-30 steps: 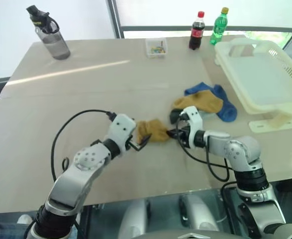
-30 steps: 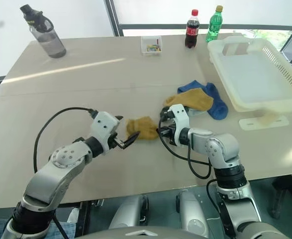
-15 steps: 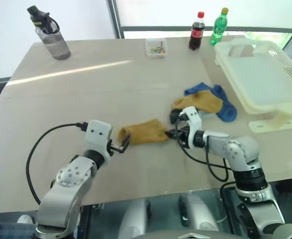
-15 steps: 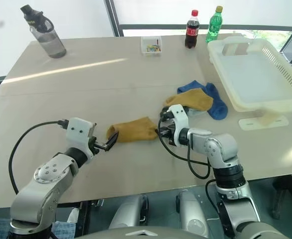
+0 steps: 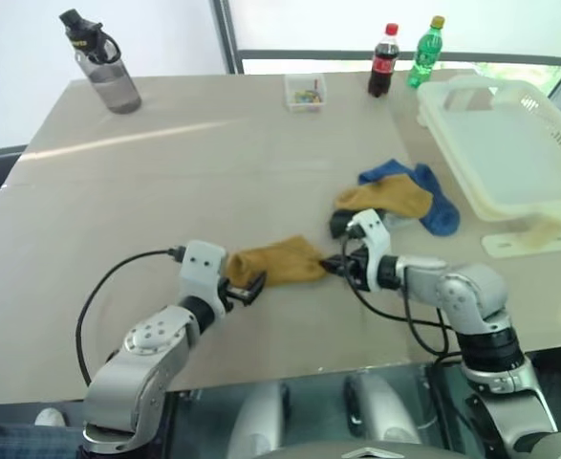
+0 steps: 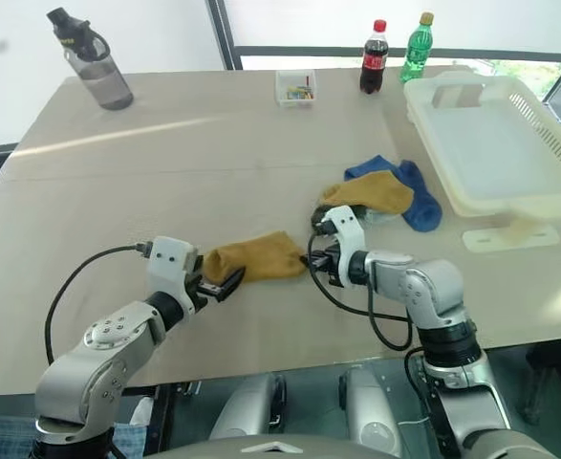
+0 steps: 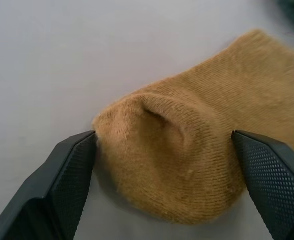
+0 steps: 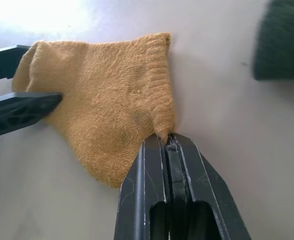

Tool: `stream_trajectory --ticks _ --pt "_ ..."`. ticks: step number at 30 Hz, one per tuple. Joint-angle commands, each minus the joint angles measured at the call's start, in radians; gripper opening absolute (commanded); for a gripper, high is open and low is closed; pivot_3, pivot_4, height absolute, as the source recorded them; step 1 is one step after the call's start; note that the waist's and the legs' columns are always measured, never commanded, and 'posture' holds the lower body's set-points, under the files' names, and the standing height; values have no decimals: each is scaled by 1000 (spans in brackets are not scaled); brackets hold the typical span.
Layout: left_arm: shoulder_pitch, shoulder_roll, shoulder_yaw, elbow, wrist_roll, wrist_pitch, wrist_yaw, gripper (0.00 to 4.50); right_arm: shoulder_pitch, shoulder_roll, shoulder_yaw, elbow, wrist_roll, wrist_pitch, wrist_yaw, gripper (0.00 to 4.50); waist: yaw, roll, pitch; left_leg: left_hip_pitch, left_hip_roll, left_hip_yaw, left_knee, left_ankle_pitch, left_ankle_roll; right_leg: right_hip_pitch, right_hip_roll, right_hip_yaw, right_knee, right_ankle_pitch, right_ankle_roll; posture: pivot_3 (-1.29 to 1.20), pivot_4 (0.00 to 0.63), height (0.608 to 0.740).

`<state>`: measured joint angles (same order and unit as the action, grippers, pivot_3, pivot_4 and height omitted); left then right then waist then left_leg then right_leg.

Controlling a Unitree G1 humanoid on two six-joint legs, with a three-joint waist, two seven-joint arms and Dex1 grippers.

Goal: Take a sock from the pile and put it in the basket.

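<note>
The mustard-yellow sock [image 5: 275, 262] lay flat on the table [image 5: 165, 172], stretched between both grippers, short of the pile [image 5: 399, 199] and well apart from the basket [image 5: 509, 143]. The right gripper [image 8: 167, 142] pinched its cuff; the left gripper [image 7: 164, 150] stood spread wide around its toe.

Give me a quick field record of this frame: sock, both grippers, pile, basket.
sock: mustard sock flat on table, apart from pile
right gripper: shut, pinching the sock's cuff edge
left gripper: open, fingers astride the sock's other end
pile: blue, mustard and dark socks, beside basket
basket: holds no sock
</note>
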<state>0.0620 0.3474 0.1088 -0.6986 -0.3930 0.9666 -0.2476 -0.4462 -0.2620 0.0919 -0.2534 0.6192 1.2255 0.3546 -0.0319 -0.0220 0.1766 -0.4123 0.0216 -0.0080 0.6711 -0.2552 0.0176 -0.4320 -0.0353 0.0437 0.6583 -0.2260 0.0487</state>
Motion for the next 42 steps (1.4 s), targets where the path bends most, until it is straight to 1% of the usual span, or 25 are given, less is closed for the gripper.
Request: stream_trajectory --ticks 1,9,12,15,21,24,27,28,33,35,37,42 --pt "-11 -8 -8 -75 -81 26 -40 4500 35 -75 -92 -76 38 70 15 45 2 0 0 0 0 0 0 0 0 0 0 0 0 0 0 0 150 740" --pt "-21 34 -34 -81 -150 59 -81 4500 86 -262 -210 -135 94 144 78 45 -2 0 0 0 0 0 0 0 0 0 1 0 0 0 0 0 150 740" --pt "-26 44 -49 -92 -194 72 -107 4500 111 -329 -228 -152 119 152 121 45 -1 0 0 0 0 0 0 0 0 0 1 0 0 0 0 0 150 740" --pt "-29 51 -43 -88 -209 75 -102 4500 117 -341 -224 -148 117 143 123 45 -5 0 0 0 0 1 0 0 0 0 1 1 -1 0 0 0 150 740" --pt "-45 65 -36 -64 -216 65 -97 4500 109 -297 -223 -151 104 122 90 45 -5 0 0 1 0 1 0 0 0 0 2 1 0 0 0 0 150 740" --pt "-42 70 -37 -61 -218 61 -100 4500 104 -294 -221 -150 102 104 95 878 -5 0 0 0 0 1 0 0 0 0 2 1 -1 0 0 0 150 740" --pt "-41 73 -37 -56 -217 56 -103 4500 101 -292 -234 -159 118 119 98 2304 -4 0 0 0 0 1 0 0 0 0 2 1 -1 0 0 0 150 740" --pt "-42 74 -35 -54 -218 54 -104 4500 99 -292 -246 -159 129 132 98 2699 -4 0 0 0 0 1 0 0 0 0 2 1 -1 0 0 0 150 740" --pt "-50 80 -3 -55 -235 46 -113 4500 110 -367 -289 -170 164 133 153 2699 -2 0 0 0 0 1 1 0 0 0 2 1 -1 0 0 0 150 740" --pt "-60 85 20 -58 -257 26 -135 4500 100 -372 -323 -132 147 104 140 2699 -2 0 0 0 0 1 1 0 0 0 2 1 -1 0 0 0 150 740" --pt "-77 88 48 -60 -289 6 -158 4500 88 -358 -354 -87 118 68 109 2699 -1 0 0 0 0 1 1 0 0 0 2 1 -1 0 0 0 150 740" --pt "-163 124 133 -47 -407 -37 -241 4500 29 -243 -436 5 83 -18 -2 2699 -4 0 0 1 1 1 2 0 0 0 2 1 0 0 0 0 150 740"
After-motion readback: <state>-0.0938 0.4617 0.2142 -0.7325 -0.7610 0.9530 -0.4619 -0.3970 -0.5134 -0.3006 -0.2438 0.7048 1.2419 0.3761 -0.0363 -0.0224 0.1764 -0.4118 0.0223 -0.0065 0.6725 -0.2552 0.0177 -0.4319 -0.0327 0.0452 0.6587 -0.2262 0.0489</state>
